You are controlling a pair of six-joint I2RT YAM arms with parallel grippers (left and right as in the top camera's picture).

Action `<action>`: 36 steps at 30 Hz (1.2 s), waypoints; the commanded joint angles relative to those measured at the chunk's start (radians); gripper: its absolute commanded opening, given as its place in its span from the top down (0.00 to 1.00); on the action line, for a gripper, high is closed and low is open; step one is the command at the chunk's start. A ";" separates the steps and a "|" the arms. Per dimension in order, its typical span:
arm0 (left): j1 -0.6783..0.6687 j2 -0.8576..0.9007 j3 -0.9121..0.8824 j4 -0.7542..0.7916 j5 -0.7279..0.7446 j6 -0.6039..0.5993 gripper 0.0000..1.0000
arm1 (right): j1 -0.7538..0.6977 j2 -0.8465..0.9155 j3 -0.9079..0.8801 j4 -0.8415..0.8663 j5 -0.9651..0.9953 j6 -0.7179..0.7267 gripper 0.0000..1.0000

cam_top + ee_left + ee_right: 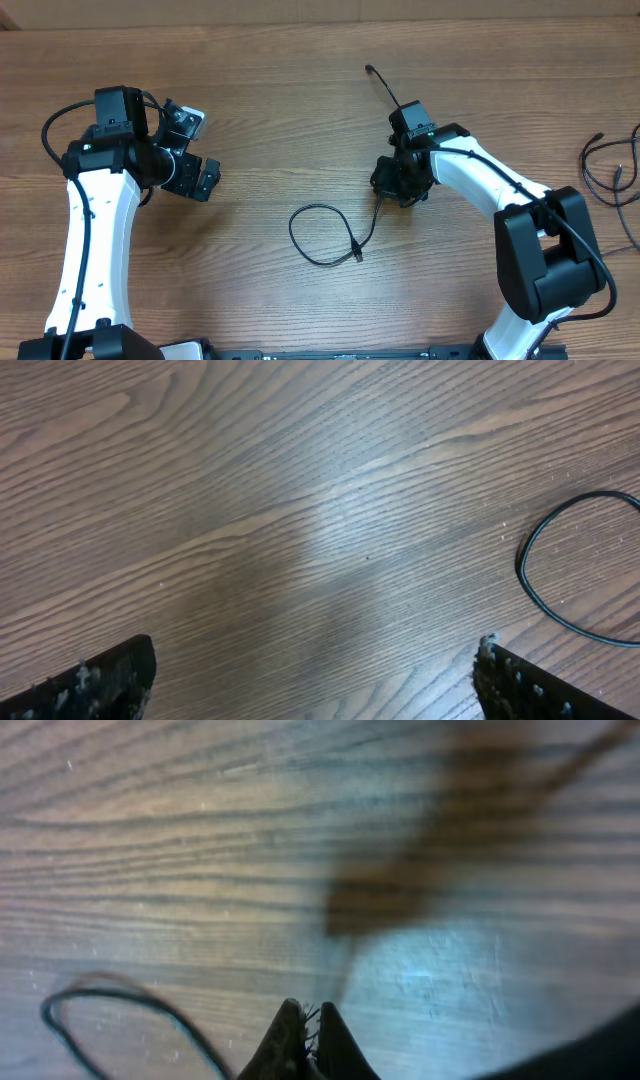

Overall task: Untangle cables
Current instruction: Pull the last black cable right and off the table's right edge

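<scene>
A thin black cable lies on the wooden table in a loose loop, its plug end [357, 256] near the centre front. It runs up into my right gripper [396, 188], and its other end [371, 70] sticks out behind the wrist. My right gripper [312, 1020] is shut on this cable; the blurred strand rises from the fingertips and the loop [110, 995] lies at lower left. My left gripper [197, 176] is open and empty at the left, off the cable. In the left wrist view the fingers [315, 685] are wide apart over bare wood, and the loop [545, 575] is at the right.
More thin black cables [603, 168] lie at the table's far right edge, beside the right arm's elbow. The wooden tabletop [270, 120] stretches between the two arms.
</scene>
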 commanded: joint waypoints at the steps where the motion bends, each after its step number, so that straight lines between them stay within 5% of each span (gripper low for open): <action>1: 0.005 0.006 0.011 0.001 0.002 0.016 0.00 | -0.007 -0.011 0.121 -0.045 0.010 -0.015 0.96; 11: 0.005 0.006 0.011 0.001 0.002 0.016 0.00 | -0.060 -0.011 0.591 -0.322 0.076 -0.104 0.96; 22: 0.005 0.006 0.011 0.001 0.002 0.016 0.00 | -0.211 -0.011 1.084 -0.422 0.129 -0.104 0.96; 36: 0.005 0.006 0.011 0.001 0.002 0.016 0.00 | -0.489 -0.009 1.172 -0.328 0.471 -0.104 0.96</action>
